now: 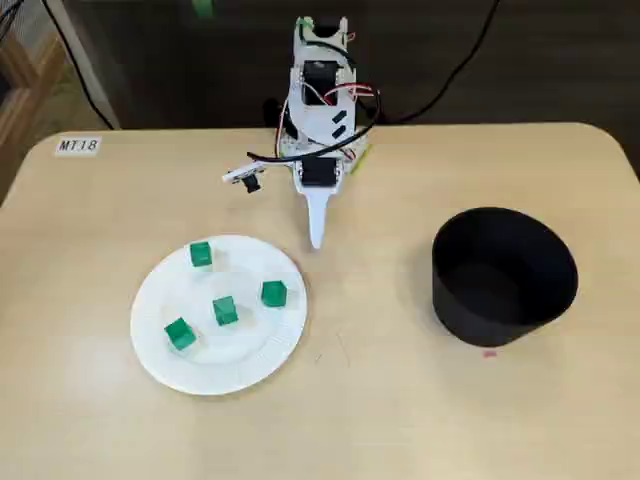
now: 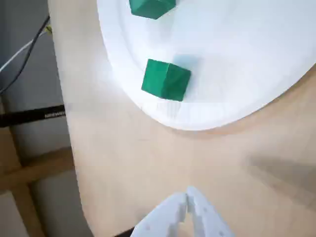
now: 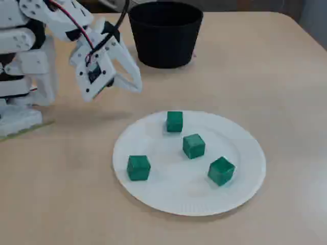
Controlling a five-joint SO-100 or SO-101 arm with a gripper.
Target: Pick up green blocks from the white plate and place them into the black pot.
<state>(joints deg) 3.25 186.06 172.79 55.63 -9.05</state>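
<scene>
Several green blocks lie on the white plate [image 1: 240, 365], among them one [image 1: 200, 253] near its far rim and one [image 1: 273, 293] at its right in a fixed view. The black pot [image 1: 503, 275] stands to the right of the plate, with nothing visible inside it. My gripper [image 1: 317, 238] hangs shut and holds nothing, just past the plate's far right rim. In the wrist view the white fingertips [image 2: 177, 217] meet at the bottom edge, below a block [image 2: 165, 79] by the plate's rim [image 2: 237, 74]. In another fixed view the gripper [image 3: 137, 84] hovers between pot [image 3: 165, 33] and plate [image 3: 179, 196].
The arm's white base [image 1: 320, 90] stands at the table's far edge, with black cables behind it. A label reading MT18 [image 1: 78, 145] is stuck at the far left corner. A small red mark [image 1: 489, 352] lies in front of the pot.
</scene>
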